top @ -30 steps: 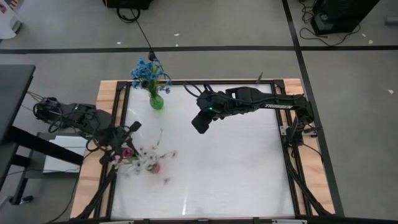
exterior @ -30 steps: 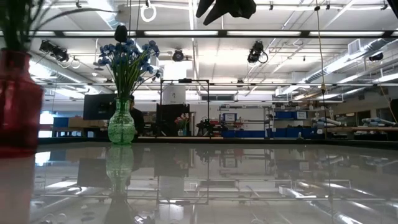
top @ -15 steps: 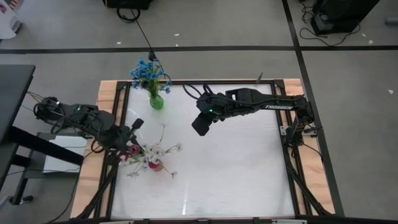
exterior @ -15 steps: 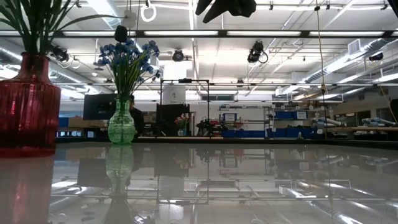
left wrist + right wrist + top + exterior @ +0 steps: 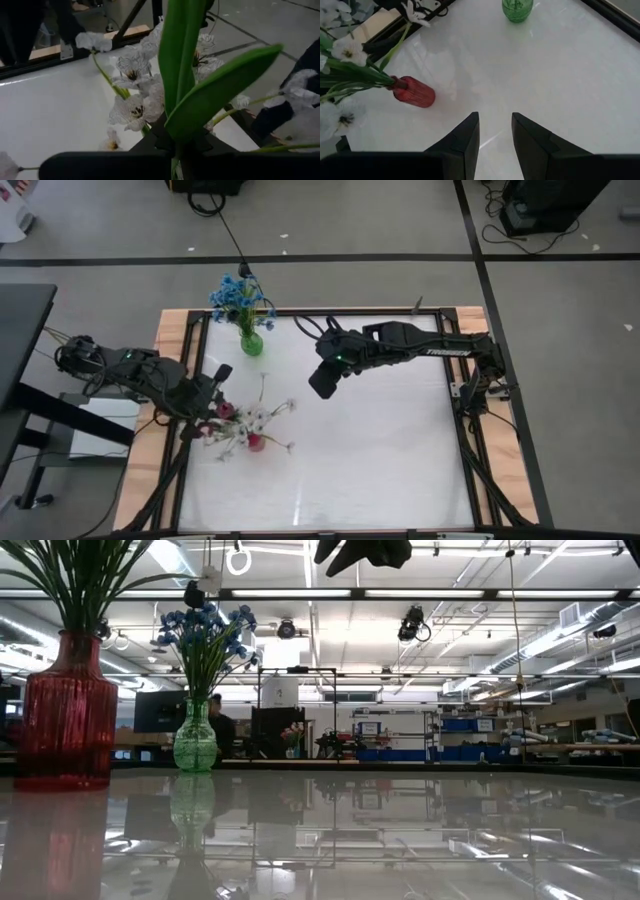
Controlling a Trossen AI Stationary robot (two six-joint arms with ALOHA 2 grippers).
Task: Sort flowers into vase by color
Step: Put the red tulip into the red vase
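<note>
The glossy white counter [image 5: 380,450] is slick. Just beyond the left pincer [image 5: 212,394], the ribbed red glass vase [image 5: 66,710] stands upright, holding white fabric blossoms [image 5: 131,107] on thin green stems, which are pinched by that pincer pressed together. A tug could topple it. The right pincer [image 5: 494,131], spread and empty, hovers well apart, the green vase [image 5: 250,342] of blue flowers [image 5: 236,295] beyond it.
</note>
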